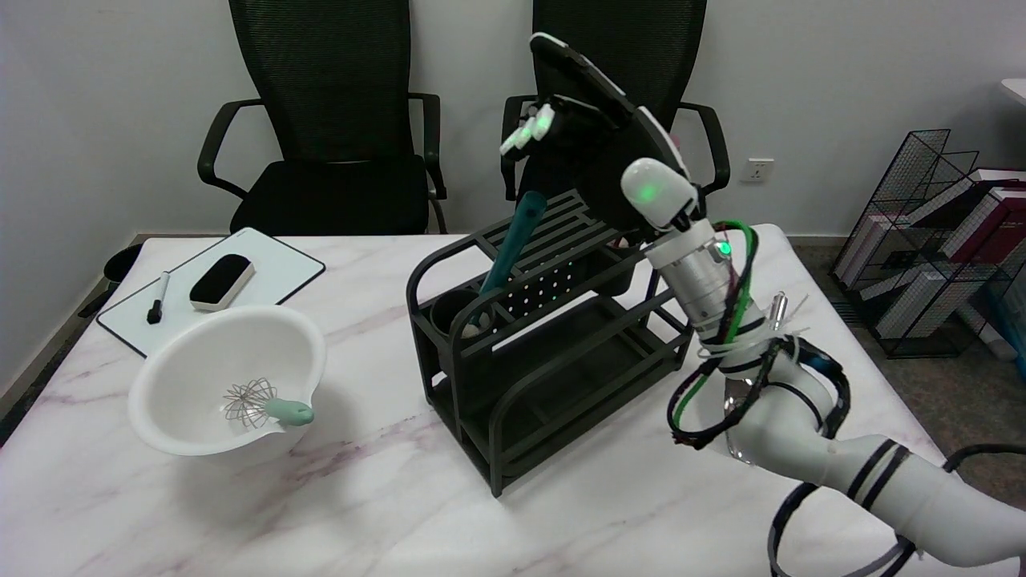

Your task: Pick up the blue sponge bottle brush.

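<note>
The blue sponge bottle brush [511, 247] leans handle-up in the left cup of the black rack [545, 336] on the bench [337, 489]. Just above its handle hovers the right hand [579, 140], fingers spread, holding nothing, wrist raised steeply.

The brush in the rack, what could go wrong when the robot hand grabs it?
The brush leans tilted in a cup of the rack, so the open hand above its tip might knock it aside rather than grip it. Pulling at an angle could also snag the brush and tip or drag the rack.
</note>
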